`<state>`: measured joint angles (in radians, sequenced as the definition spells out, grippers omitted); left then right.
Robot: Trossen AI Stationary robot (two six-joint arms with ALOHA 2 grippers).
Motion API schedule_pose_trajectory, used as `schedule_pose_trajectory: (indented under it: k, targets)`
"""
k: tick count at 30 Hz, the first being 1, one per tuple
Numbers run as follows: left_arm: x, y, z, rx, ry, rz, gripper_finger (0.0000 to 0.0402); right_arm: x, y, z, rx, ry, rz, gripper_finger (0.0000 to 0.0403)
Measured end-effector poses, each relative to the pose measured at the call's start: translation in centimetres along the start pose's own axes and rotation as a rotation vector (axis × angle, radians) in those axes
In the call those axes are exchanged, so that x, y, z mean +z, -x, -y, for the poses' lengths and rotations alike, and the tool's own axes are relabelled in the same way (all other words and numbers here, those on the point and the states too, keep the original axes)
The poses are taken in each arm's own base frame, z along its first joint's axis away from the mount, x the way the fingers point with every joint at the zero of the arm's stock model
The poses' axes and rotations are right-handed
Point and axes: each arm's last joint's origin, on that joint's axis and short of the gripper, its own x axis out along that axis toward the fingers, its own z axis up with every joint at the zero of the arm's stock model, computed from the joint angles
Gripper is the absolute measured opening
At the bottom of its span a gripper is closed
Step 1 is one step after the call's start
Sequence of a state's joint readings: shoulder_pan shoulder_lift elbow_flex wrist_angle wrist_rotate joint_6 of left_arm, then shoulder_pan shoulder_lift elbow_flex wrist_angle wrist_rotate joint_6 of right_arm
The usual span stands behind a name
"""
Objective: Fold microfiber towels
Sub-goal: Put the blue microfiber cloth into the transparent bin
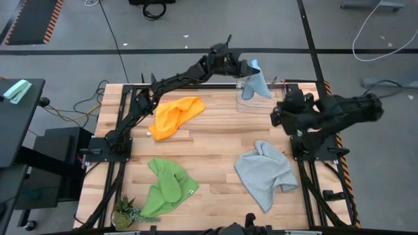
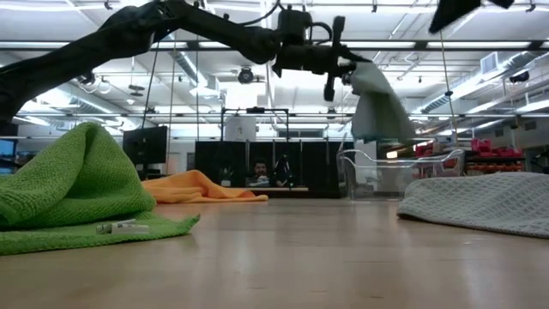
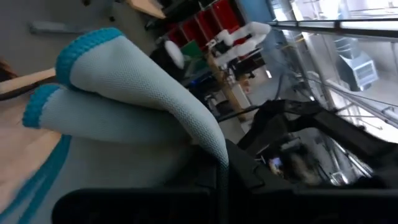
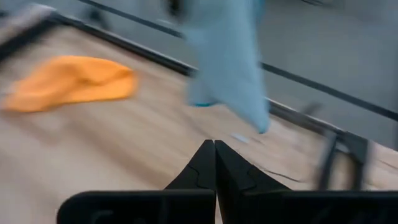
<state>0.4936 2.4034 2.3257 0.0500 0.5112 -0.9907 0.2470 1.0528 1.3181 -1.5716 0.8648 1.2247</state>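
Left gripper [image 1: 250, 68]: clamped on the light blue towel [image 1: 257, 83], hanging above the clear bin [image 1: 251, 104].
Right gripper [image 4: 214, 149]: fingers together, empty.

Two dark jointed arms [image 1: 176, 79]

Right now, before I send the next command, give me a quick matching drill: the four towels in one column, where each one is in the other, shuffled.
Things:
1. light blue towel
2. yellow-orange towel
3. green towel
4. grey towel

Places:
A. lying crumpled on the table's near right part
B. hanging in the air from the left gripper, over the clear bin at the table's far edge
C. lying on the table's near left part, beside a small plant
D. lying on the table's far left part, under the left arm

Pairs: 1-B, 2-D, 3-C, 4-A
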Motion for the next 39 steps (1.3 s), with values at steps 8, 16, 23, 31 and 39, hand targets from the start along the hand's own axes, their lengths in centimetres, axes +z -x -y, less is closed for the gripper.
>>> schedule_pose_trajectory:
  k: [8,16,23,31,39]
  targets:
    - [0.0,0.1,0.4,-0.032,-0.009,-0.043,0.0011,1.2,-4.5,2.4,-0.173,-0.132,-0.15,0.0001]
    - [0.3,0.6,0.1,-0.099,-0.041,-0.138,0.0011,2.0,-9.6,3.8,-0.022,-0.336,-0.224,0.0]
    - [1.8,1.9,-0.4,-0.157,-0.069,-0.204,0.0011,2.1,-11.7,6.2,-0.113,-0.518,-0.264,0.0]
    - [4.1,3.8,-1.9,-0.169,-0.074,-0.207,0.0011,2.4,-13.2,8.5,-0.197,-0.641,-0.292,0.0]
    - [5.9,5.0,-1.6,-0.251,-0.089,-0.183,0.0011,4.0,-15.8,9.0,-0.019,-0.606,-0.291,0.0]
